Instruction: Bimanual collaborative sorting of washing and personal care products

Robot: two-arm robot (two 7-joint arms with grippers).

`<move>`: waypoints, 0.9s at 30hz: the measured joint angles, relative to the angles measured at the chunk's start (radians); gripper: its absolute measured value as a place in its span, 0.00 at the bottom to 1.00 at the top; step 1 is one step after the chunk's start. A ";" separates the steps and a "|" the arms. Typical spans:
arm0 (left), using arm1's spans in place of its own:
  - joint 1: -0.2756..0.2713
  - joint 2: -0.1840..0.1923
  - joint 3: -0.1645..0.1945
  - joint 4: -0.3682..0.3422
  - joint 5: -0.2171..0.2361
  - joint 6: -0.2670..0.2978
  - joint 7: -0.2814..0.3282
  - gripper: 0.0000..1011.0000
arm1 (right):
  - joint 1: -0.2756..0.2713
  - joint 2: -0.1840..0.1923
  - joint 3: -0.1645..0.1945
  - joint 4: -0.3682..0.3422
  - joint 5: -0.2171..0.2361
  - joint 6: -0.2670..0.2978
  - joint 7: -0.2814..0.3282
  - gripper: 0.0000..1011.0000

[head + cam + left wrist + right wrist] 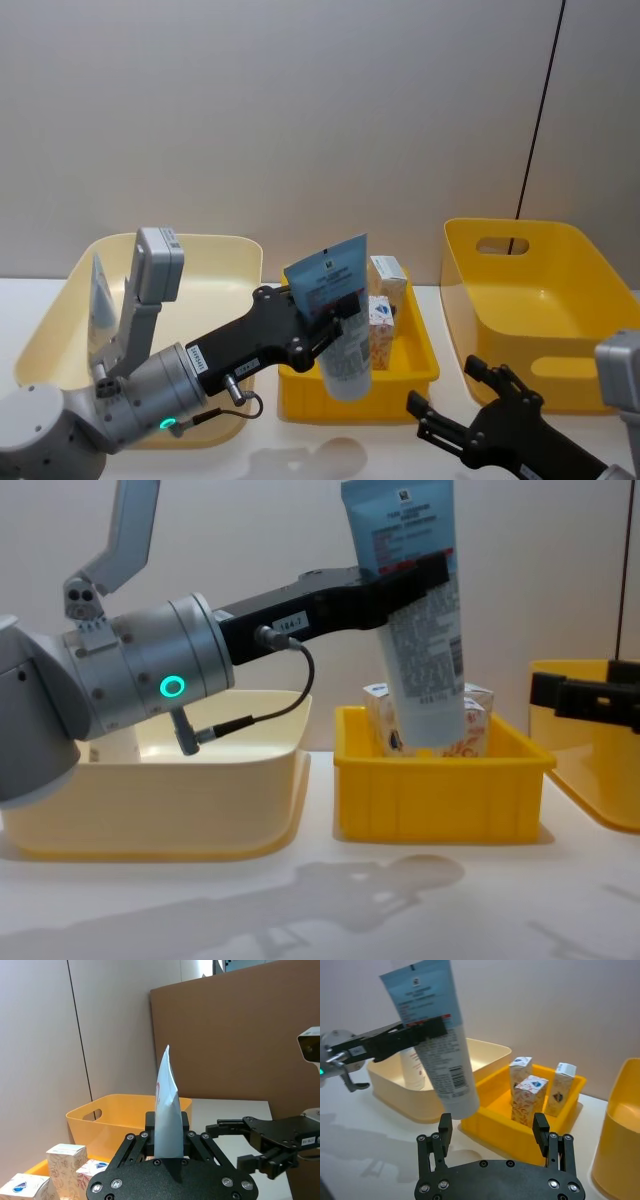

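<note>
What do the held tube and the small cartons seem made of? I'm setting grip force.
The tube in the left pincer looks like soft, glossy plastic: flat crimped end, rounded body. The cartons look like matte printed cardboard: sharp folded edges, flap tops.

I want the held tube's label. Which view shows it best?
Right wrist view: the tube nearly whole, print large, left gripper shut across it. Chest view crops its top; head view, smaller; left wrist view, edge-on.

On the white counter sits a small yellow plastic tray, with a cream plastic bin at its 9 o'clock and a big yellow plastic bin at its 3 o'clock.
</note>
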 joint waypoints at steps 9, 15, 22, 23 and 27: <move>0.000 0.000 0.001 0.000 0.001 0.000 0.001 0.25 | 0.054 0.023 -0.039 0.012 -0.021 0.008 0.030 0.99; 0.000 0.000 0.002 0.000 0.002 0.000 0.002 0.25 | 0.112 0.011 -0.084 0.045 -0.071 -0.001 0.028 0.99; 0.000 0.000 0.002 0.000 0.002 0.000 0.002 0.25 | 0.162 -0.008 -0.124 0.081 -0.113 -0.010 0.026 0.99; 0.000 0.000 0.002 0.000 0.002 0.000 0.002 0.25 | 0.166 -0.009 -0.127 0.084 -0.117 -0.011 0.026 0.99; 0.000 0.000 0.002 0.000 0.002 0.000 0.002 0.25 | 0.192 -0.021 -0.146 0.106 -0.137 -0.015 0.028 0.99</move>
